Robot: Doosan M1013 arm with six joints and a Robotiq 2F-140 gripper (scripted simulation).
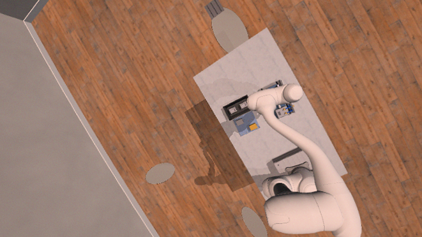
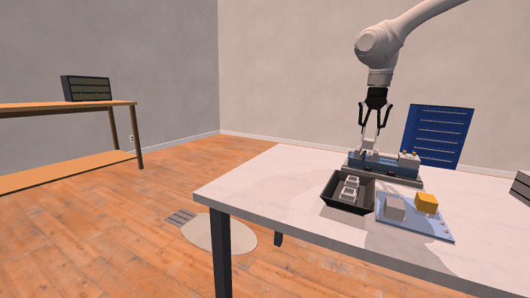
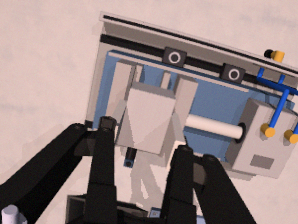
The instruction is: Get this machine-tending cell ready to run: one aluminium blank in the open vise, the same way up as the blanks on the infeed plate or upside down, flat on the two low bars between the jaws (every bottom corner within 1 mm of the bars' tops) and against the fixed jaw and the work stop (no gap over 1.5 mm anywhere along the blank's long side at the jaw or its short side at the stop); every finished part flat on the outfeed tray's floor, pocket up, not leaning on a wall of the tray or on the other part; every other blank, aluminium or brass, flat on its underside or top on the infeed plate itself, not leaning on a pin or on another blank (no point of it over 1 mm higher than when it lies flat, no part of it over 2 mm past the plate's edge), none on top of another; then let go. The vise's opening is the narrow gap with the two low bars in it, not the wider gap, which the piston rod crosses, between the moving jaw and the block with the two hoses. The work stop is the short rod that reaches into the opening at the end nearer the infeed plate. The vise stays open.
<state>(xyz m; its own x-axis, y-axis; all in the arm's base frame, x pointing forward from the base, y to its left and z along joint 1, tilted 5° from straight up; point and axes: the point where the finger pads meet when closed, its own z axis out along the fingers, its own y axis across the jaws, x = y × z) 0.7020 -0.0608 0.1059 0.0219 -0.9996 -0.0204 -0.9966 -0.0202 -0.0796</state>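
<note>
My gripper [image 2: 368, 143] [image 3: 146, 118] is shut on a grey aluminium blank [image 2: 368, 142] [image 3: 147, 117]. It holds the blank a little above the vise [image 2: 389, 162] [image 3: 215, 110], over the opening between the fixed jaw [image 3: 120, 90] and the moving jaw [image 3: 186, 100]. The blank hides most of the low bars. The work stop [image 3: 129, 159] shows at the near end. Two finished parts [image 2: 351, 181] [image 2: 348, 194] lie pocket up in the outfeed tray [image 2: 327, 190]. Another aluminium blank [image 1: 239, 122] [image 2: 394, 208] and a brass blank [image 1: 253, 127] [image 2: 426, 203] sit apart on the infeed plate [image 2: 414, 226].
The hose block [image 2: 409, 159] [image 3: 260, 140] stands at the vise's far end, with the piston rod [image 3: 215, 126] crossing the wider gap. The tray is beside the infeed plate, in front of the vise. Small pins [image 2: 446, 230] stand on the plate. The arm hides part of the vise from above.
</note>
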